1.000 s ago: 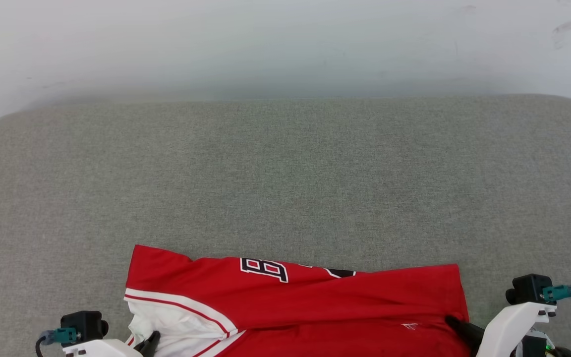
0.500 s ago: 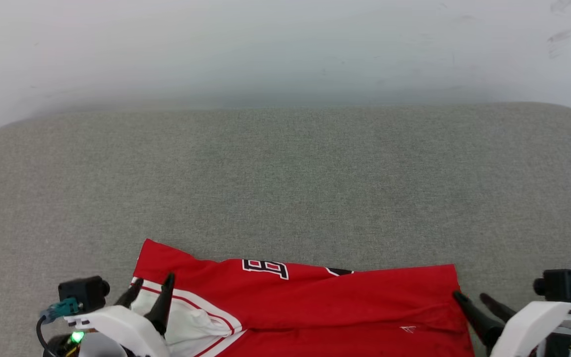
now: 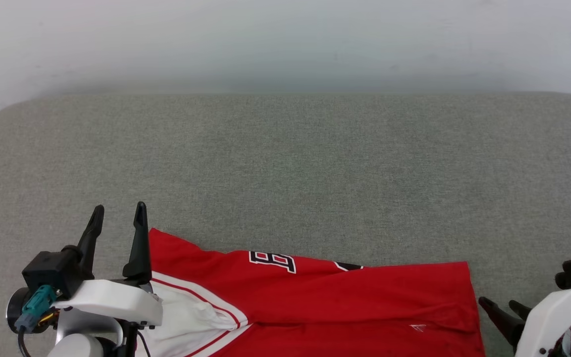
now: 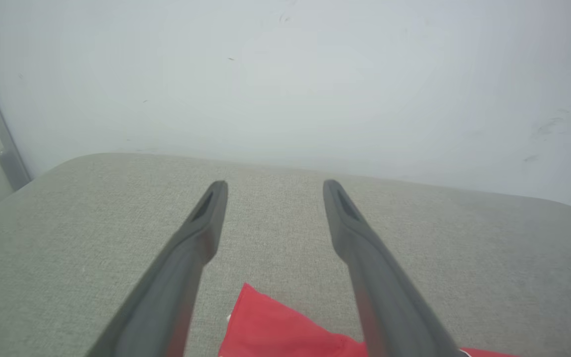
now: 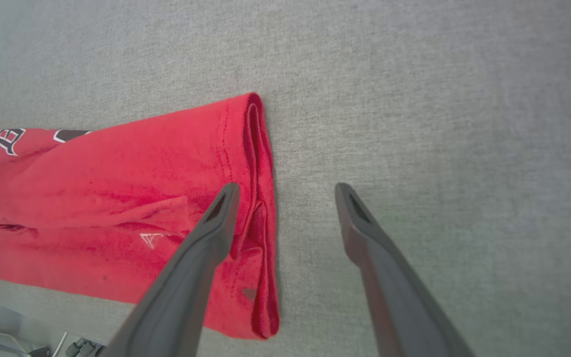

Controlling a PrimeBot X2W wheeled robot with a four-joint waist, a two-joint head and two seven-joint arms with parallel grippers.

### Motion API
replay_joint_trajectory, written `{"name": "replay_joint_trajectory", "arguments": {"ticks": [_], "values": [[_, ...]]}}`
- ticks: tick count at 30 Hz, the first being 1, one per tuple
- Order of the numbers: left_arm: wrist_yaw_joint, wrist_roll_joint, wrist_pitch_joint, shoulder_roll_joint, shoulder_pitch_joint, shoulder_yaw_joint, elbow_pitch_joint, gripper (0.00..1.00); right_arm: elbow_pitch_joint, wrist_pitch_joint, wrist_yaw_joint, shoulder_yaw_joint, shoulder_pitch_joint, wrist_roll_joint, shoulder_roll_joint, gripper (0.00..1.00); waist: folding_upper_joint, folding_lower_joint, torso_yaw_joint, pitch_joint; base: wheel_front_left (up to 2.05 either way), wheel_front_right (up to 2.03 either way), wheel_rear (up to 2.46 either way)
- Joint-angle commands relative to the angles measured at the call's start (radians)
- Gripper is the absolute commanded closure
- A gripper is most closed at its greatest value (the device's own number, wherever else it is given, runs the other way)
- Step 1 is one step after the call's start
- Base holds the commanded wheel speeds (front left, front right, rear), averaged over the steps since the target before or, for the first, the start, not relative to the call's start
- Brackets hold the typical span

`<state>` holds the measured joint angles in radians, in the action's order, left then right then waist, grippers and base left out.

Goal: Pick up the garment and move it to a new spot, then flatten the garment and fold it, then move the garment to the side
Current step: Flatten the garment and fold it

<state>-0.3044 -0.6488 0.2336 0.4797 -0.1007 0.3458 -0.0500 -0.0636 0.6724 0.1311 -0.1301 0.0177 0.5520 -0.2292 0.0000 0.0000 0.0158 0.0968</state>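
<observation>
- Left gripper: lower left of the head view, on a white forearm. Its two dark fingers are spread wide, point away from the robot and have nothing between them. In the left wrist view a red corner of cloth lies below the gap between the fingers.
- Right gripper: lower right of the head view. Its fingers are spread apart and empty, just beside the right end of the cloth. In the right wrist view one finger crosses the folded red edge and the other is over bare grey fabric. Whether the first touches the cloth cannot be told.
- Garment: red jersey, folded into a long band. It lies flat along the near edge of the surface, between the two grippers.
- White sleeve: at the garment's left end, with red-striped trim, rumpled, partly behind the left forearm.
- Block lettering: black and white, partly folded under at the garment's far edge.
- Small white logo: near the garment's right end.
- Grey fabric surface: woven, with rounded far corners; it bears the garment.
- Pale wall: behind the surface, with faint scuff marks.
</observation>
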Motion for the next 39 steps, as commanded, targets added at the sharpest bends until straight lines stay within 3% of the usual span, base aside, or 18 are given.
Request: {"name": "replay_joint_trajectory", "arguments": {"ticks": [1,6,15,16,17,18,30,39], "values": [[-0.013,0.017,0.007,0.002,0.009,-0.001,-0.011,0.00,0.000,0.008,-0.001,0.009,-0.022,-0.004,0.012,0.00,0.0000,0.0000,0.009,0.010,0.00,0.00,0.00],[-0.038,0.039,0.013,-0.008,0.015,0.005,-0.055,0.00,-0.035,0.049,-0.001,0.048,-0.037,-0.018,0.028,0.00,0.0000,0.0000,0.025,0.033,0.00,0.00,0.00],[-0.044,0.041,0.018,-0.022,0.012,0.002,-0.047,0.00,-0.153,0.121,-0.001,0.110,-0.027,0.003,0.048,0.00,0.0000,0.0000,0.049,0.059,0.00,0.00,0.00],[-0.046,0.043,0.018,-0.023,0.013,0.002,-0.045,0.00,-0.156,0.123,-0.001,0.116,-0.027,0.006,0.052,0.52,0.0000,0.0000,0.050,0.060,0.00,0.00,0.00],[-0.047,0.045,0.019,-0.022,0.014,0.002,-0.044,0.00,-0.154,0.118,-0.001,0.122,-0.029,0.007,0.051,0.95,0.0000,0.0000,0.051,0.061,0.00,0.00,0.00],[-0.048,0.046,0.020,-0.021,0.018,0.001,-0.042,0.00,-0.154,0.113,-0.001,0.127,-0.032,0.009,0.051,1.00,0.0000,0.0000,0.049,0.059,0.00,0.00,0.00],[-0.077,0.058,-0.010,0.002,0.059,0.015,-0.067,0.00,-0.053,0.070,-0.001,0.117,-0.062,0.012,0.000,1.00,0.0000,0.0000,0.024,0.014,0.00,0.00,0.00],[-0.099,0.067,-0.032,0.015,0.081,0.020,-0.094,0.00,-0.038,0.084,-0.001,0.004,-0.045,-0.014,-0.020,1.00,0.0000,0.0000,-0.007,-0.012,0.00,0.00,0.00]]}}
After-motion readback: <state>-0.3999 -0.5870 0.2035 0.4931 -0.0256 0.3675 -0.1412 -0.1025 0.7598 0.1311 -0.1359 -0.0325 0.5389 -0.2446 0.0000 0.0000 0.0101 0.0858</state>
